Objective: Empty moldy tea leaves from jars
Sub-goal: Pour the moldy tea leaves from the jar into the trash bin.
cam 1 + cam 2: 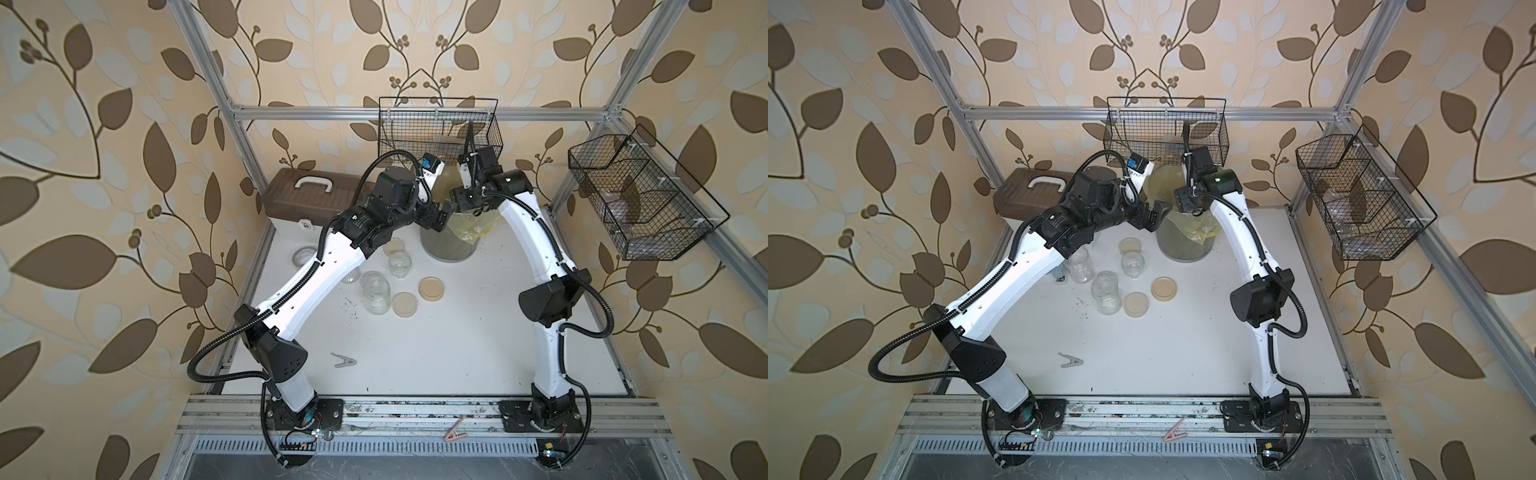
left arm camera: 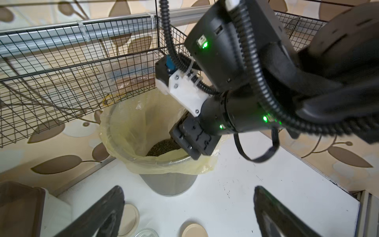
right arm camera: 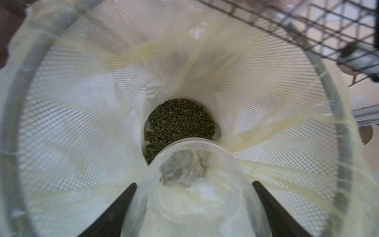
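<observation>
A jar (image 3: 190, 174) is grasped mouth-down by the right claw (image 3: 194, 183) over the 12 o'clock bin (image 1: 446, 249), left claw (image 2: 188, 189) released; if slackened, it could be dropped in.

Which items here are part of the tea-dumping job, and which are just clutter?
Job: jar in right gripper, tea leaves, lined bin, table jars, beige lids.
Clutter: metal clip, pink clip, brown case, wire baskets.
</observation>
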